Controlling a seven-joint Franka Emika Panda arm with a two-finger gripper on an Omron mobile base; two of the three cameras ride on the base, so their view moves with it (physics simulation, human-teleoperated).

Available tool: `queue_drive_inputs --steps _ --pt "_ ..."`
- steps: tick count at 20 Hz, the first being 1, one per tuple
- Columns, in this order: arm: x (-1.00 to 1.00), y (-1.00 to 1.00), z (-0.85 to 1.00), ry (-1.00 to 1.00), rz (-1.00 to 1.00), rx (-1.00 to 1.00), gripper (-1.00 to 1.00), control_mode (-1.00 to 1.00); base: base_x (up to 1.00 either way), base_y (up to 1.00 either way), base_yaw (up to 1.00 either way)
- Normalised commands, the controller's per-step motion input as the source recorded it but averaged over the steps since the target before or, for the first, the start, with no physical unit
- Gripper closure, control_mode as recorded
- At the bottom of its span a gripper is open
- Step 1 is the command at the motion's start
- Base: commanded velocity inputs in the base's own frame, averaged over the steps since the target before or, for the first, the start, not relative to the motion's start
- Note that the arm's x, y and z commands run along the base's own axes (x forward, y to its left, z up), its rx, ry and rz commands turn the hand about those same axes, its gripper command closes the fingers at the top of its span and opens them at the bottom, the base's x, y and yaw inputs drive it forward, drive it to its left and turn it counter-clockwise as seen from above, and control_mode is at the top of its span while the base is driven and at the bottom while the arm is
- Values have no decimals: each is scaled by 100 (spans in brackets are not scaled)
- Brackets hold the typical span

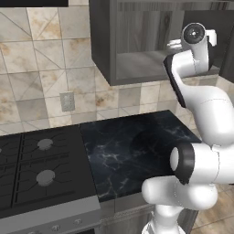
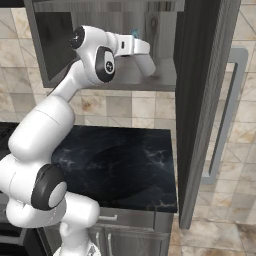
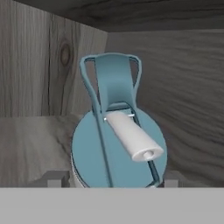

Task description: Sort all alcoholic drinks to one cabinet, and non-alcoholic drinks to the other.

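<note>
In the left base view the arm (image 1: 201,114) rises from the lower right and reaches up into the open cabinet (image 1: 103,41) above the counter (image 1: 132,151), its wrist bent so the hand goes in over the shelf; the stove (image 1: 41,169) sits to the left, well apart from the work. In the right base view the hand stretches level into the same cabinet, and a sliver of teal lid (image 2: 134,33) peeks just above it; the door (image 2: 200,100) with its pale handle (image 2: 227,115) stands swung wide to the right, which leaves the shelf free to reach. In the hand view the white bottle's teal lid (image 3: 118,144) sits close below the camera, spout tipped forward, near the back corner of the cabinet. The gripper (image 3: 114,180) has its tips on either side of the lid; whether they press it or have let go I cannot tell. The bottle is tilted, and whether it still has to be set down and released stays open too.
</note>
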Motion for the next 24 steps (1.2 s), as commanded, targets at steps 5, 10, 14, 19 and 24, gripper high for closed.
queue_drive_inputs --steps 5,10,14,19,24 --pt "2 -4 -2 0 0 1 -100 -100 0 0 0" --pt "0 -10 0 0 0 0 -100 -100 0 0 0" --pt "0 -10 0 -4 0 0 -100 -100 0 0 0" --pt "0 -10 0 -5 0 0 -100 -100 0 0 0" --pt "12 -7 0 -9 0 0 -100 -100 0 0 0"
